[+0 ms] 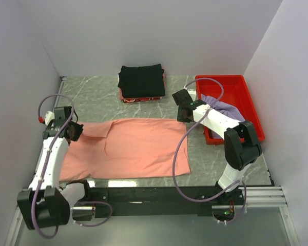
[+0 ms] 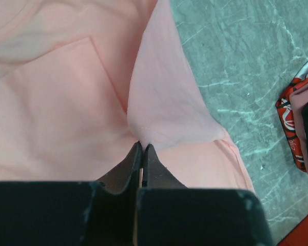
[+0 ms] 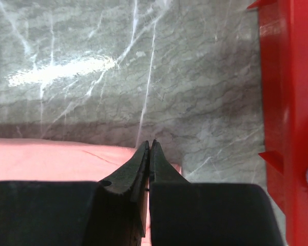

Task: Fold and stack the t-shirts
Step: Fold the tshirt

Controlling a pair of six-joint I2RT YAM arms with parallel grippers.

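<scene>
L end effector (image 2: 142, 145) closed, pinching pink shirt (image 2: 61, 102) fold. R end effector (image 3: 150, 144) closed over shirt corner, grip on cloth unclear; tray (image 3: 290, 92) to its right.

A grey-green marbled table (image 1: 208, 159) is lying in the middle. Plain white walls are standing around it: a left wall (image 1: 15, 77), a far wall (image 1: 154, 31) and a right wall (image 1: 292, 77). A black rail (image 1: 154, 195) is running along the near edge. A bright patch of light (image 3: 61, 72) is shining on the table.
</scene>
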